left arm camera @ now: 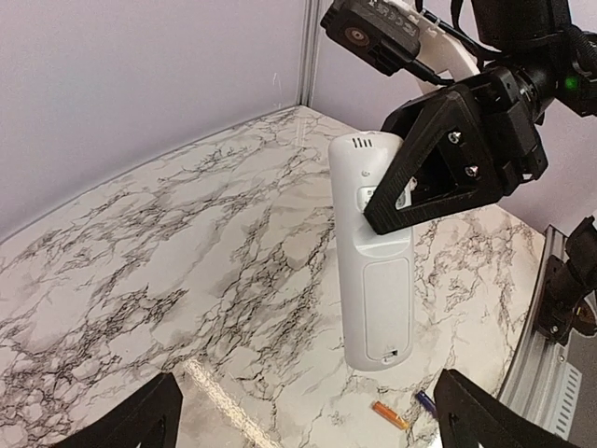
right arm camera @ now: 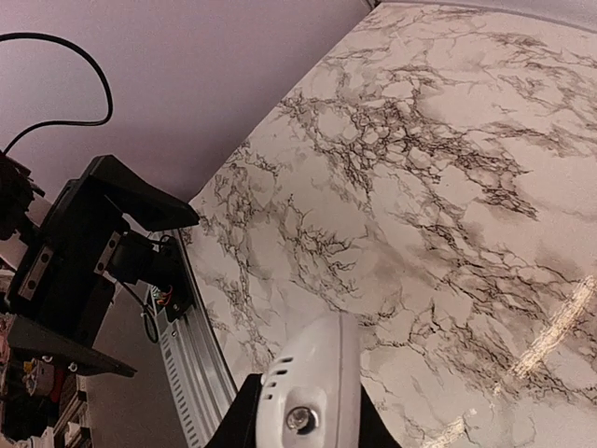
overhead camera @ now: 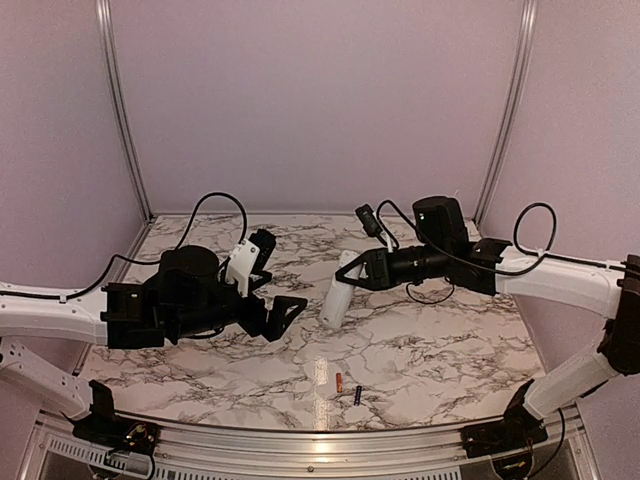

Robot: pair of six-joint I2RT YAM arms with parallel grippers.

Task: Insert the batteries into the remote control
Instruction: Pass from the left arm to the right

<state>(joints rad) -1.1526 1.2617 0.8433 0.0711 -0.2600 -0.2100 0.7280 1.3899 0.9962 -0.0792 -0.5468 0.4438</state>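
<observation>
My right gripper (overhead camera: 365, 270) is shut on the top end of the white remote control (overhead camera: 338, 295) and holds it above the table, hanging down at a tilt. In the left wrist view the remote (left arm camera: 373, 271) shows its back, with the battery cover in place. In the right wrist view its top end (right arm camera: 312, 392) sits between my fingers. My left gripper (overhead camera: 278, 282) is open and empty, left of the remote and facing it. The orange battery (overhead camera: 338, 383) and the black battery (overhead camera: 358, 394) lie side by side on the table near the front edge; both also show in the left wrist view (left arm camera: 390, 415), (left arm camera: 425, 402).
The marble table (overhead camera: 430, 350) has a metal rail (overhead camera: 300, 440) along its front edge. A thin streak of reflected light shows just left of the batteries. Purple walls and metal posts (overhead camera: 505, 110) close in the back and sides.
</observation>
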